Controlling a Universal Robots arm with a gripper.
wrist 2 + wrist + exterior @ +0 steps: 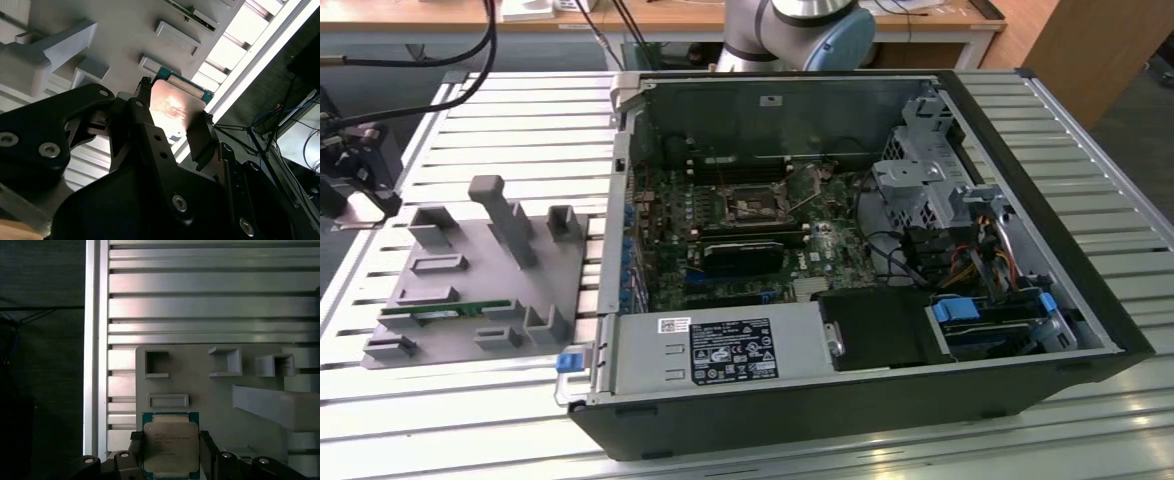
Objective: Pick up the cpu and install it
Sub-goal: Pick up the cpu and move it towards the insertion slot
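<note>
Slatted aluminium table point(1067, 130) under everything; benches behind it.

Nearest, in the second wrist view: gripper point(172, 117) drawn in to chip width, with one dark finger point(206, 450) on each of two opposite edges of the cpu point(171, 445). The silver lid faces the first wrist camera, and a green substrate rim shows around it. The chip appears to hang clear of the grey fixture tray point(474, 280) below it, near one tray edge. Contact with the tray cannot be ruled out from these angles.

Handling (judged): light, thin and rigid. The polished lid is slick, so the side edges are the place to hold it, as here. The underside contacts are fragile and should not be rubbed or dragged. With so narrow a purchase on the edges, tilt or slip is the risk.

Exterior view, moving outward:
- The tray sits at centre left of frame.
- A green memory stick point(447, 316) lies in a slot at the tray's lower left.
- The open computer case point(761, 100) runs from centre to right of frame.
- Its socket point(754, 205) is at mid-board, with no silver lid in it.
- The arm base point(801, 30) is at top centre.
</note>
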